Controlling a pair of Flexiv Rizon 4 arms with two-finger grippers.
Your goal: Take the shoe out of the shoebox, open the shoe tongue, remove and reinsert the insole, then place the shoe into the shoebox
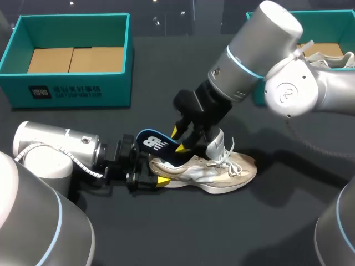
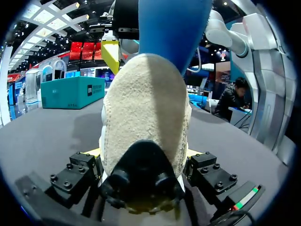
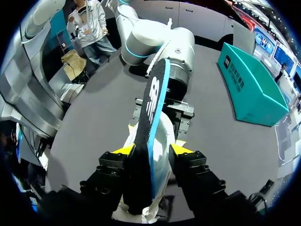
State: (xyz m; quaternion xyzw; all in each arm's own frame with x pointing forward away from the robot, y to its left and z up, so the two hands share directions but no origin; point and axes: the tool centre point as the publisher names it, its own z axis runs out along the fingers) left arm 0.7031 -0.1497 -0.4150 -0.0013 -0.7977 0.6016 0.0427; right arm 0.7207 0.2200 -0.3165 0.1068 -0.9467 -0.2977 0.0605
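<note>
Shoe (image 1: 222,172), one insole (image 1: 158,145), two shoeboxes (image 1: 72,83) (image 1: 333,13)

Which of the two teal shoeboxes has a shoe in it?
The shoebox at the table's far right: a pale shoe lies inside, while the left shoebox shows only bare cardboard.

- It was a robot workstation, lab-like rather than domestic.
- A dark tabletop (image 1: 166,233) carried a teal shoebox (image 1: 77,83) at ten o'clock and a second shoebox (image 1: 327,13) at two.
- A left arm (image 1: 50,149) and a right arm (image 1: 260,55) flanked it.
</note>
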